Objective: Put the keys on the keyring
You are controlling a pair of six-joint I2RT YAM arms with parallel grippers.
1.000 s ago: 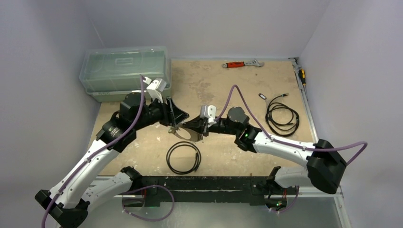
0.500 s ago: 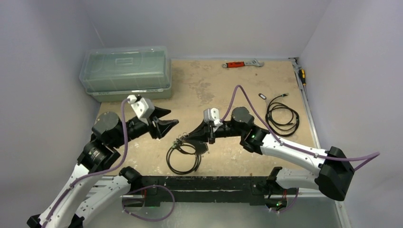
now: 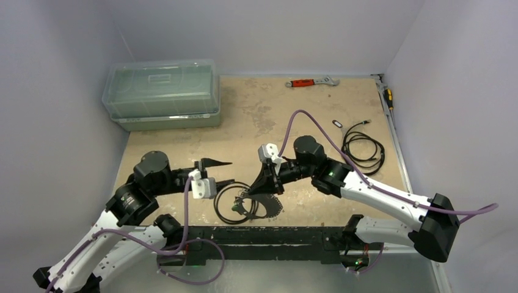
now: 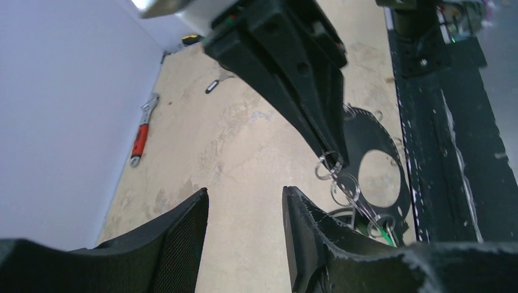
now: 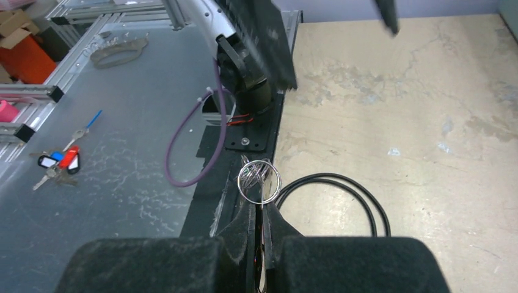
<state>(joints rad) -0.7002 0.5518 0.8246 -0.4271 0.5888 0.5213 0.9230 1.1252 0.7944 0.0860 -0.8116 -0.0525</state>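
My right gripper (image 3: 250, 191) is shut on the keyring (image 5: 259, 180), a thin silvery loop that stands upright above its fingertips in the right wrist view. It holds the loop well above the black cable coil (image 3: 235, 204) near the table's front edge. Small silvery rings (image 5: 249, 176) bunch behind the loop. In the left wrist view small rings and a green piece (image 4: 385, 231) hang below the right gripper's tips. My left gripper (image 3: 220, 172) is open and empty, a short way left of the ring, pointing at it.
A flat black plate with a round hole (image 4: 397, 183) hangs from the right gripper. A clear lidded box (image 3: 162, 91) stands at the back left. A red-handled wrench (image 3: 311, 82) lies at the back, a second cable coil (image 3: 363, 149) at the right. A black rail (image 3: 269, 235) runs along the front.
The two grippers were together at the ring. My left gripper has drawn back toward the front, open. My right gripper has carried the keyring forward, over the black coil.
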